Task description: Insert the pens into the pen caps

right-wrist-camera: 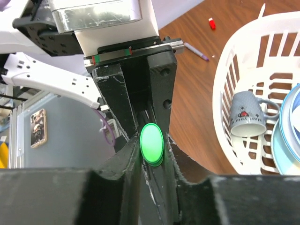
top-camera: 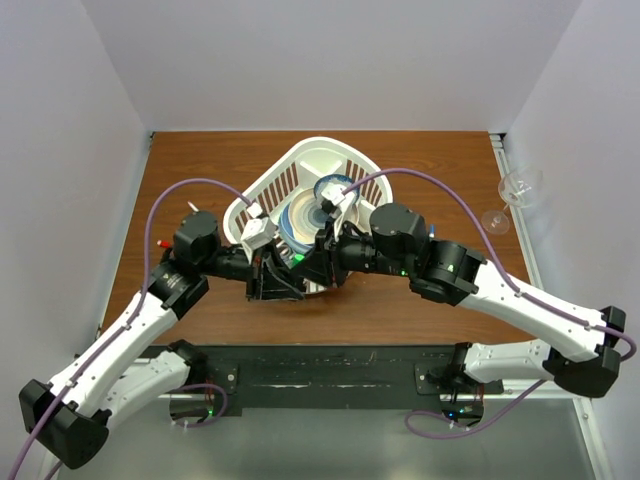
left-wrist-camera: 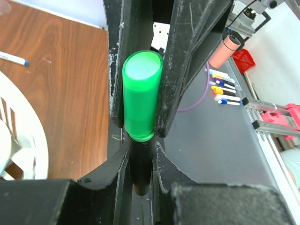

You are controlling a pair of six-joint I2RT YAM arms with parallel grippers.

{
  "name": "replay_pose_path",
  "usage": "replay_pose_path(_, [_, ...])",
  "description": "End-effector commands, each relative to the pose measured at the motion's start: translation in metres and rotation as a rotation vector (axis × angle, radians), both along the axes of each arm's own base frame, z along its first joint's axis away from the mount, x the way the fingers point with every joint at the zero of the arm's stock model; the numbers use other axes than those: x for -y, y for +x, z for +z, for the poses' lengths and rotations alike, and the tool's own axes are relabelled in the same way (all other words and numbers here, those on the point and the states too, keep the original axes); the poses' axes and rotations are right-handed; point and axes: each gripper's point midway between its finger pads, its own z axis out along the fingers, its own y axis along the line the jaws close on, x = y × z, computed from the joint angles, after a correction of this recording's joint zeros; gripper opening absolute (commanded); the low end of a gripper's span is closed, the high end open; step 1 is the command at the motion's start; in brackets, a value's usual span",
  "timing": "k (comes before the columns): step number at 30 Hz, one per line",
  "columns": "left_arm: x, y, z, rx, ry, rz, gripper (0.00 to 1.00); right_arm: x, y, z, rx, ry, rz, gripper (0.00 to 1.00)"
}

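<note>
One marker (left-wrist-camera: 140,171), clamped by the left gripper (left-wrist-camera: 140,150), seemed seated in the green cap (left-wrist-camera: 142,98) pinched by the right gripper (right-wrist-camera: 152,147), over the table (top-camera: 400,310)'s near edge. Red cap (right-wrist-camera: 212,23) and thin pen (right-wrist-camera: 197,50) lay unjoined.

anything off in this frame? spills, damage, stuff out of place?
Nothing spilled or visibly broken. Only oddities: the wine glass stands close to the table's right edge, where a knock could send it off, and a red cap and a purple-tipped pen lie loose on the wood outside the white basket.
</note>
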Motion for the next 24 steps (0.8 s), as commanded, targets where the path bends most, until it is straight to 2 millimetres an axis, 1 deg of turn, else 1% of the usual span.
replay_pose_path(1, [0.003, 0.039, 0.077, 0.321, -0.191, 0.183, 0.00, -0.008, -0.057, -0.038, -0.165, -0.140, 0.191, 0.30])
replay_pose_path(3, [0.001, 0.037, 0.076, 0.323, -0.187, 0.181, 0.00, -0.009, -0.053, -0.032, -0.137, -0.138, 0.182, 0.33])
replay_pose_path(5, [-0.001, 0.035, 0.077, 0.329, -0.187, 0.190, 0.00, -0.009, -0.048, -0.019, -0.107, -0.115, 0.161, 0.38])
replay_pose_path(9, [-0.002, 0.034, 0.075, 0.328, -0.181, 0.198, 0.00, -0.007, -0.039, -0.002, -0.071, -0.072, 0.111, 0.47])
replay_pose_path(10, [-0.003, 0.033, 0.075, 0.330, -0.182, 0.199, 0.00, -0.007, -0.033, 0.001, -0.058, -0.067, 0.079, 0.49])
replay_pose_path(11, [-0.004, 0.032, 0.076, 0.334, -0.185, 0.201, 0.00, -0.005, -0.031, 0.003, -0.055, -0.059, 0.062, 0.53])
replay_pose_path(12, [-0.004, 0.032, 0.074, 0.330, -0.183, 0.206, 0.00, -0.004, -0.028, 0.012, -0.040, -0.030, 0.041, 0.56])
replay_pose_path(13, [-0.004, 0.032, 0.073, 0.328, -0.184, 0.206, 0.00, -0.002, -0.023, 0.013, -0.029, -0.024, 0.005, 0.57])
replay_pose_path(14, [-0.005, 0.031, 0.073, 0.329, -0.187, 0.207, 0.00, 0.000, -0.020, 0.017, -0.022, -0.006, -0.016, 0.58])
replay_pose_path(15, [-0.005, 0.030, 0.071, 0.322, -0.184, 0.204, 0.00, 0.003, -0.017, 0.029, -0.004, 0.037, -0.036, 0.59])
replay_pose_path(16, [-0.005, 0.030, 0.072, 0.327, -0.189, 0.204, 0.00, 0.005, -0.015, 0.032, 0.001, 0.050, -0.056, 0.61])
replay_pose_path(17, [-0.005, 0.030, 0.071, 0.325, -0.190, 0.204, 0.00, 0.007, -0.008, 0.038, 0.018, 0.069, -0.096, 0.65])
replay_pose_path(18, [-0.005, 0.030, 0.069, 0.313, -0.192, 0.206, 0.00, 0.008, -0.005, 0.044, 0.029, 0.087, -0.113, 0.69])
replay_pose_path(19, [-0.005, 0.029, 0.070, 0.317, -0.199, 0.204, 0.00, 0.012, -0.004, 0.050, 0.043, 0.102, -0.123, 0.69])
replay_pose_path(20, [-0.005, 0.028, 0.071, 0.316, -0.202, 0.203, 0.00, 0.015, 0.003, 0.054, 0.059, 0.110, -0.164, 0.70])
replay_pose_path(21, [-0.005, 0.027, 0.070, 0.303, -0.205, 0.196, 0.00, 0.017, 0.006, 0.058, 0.070, 0.121, -0.182, 0.71])
replay_pose_path(24, [-0.005, 0.025, 0.071, 0.299, -0.215, 0.191, 0.00, 0.018, 0.006, 0.072, 0.100, 0.157, -0.173, 0.74])
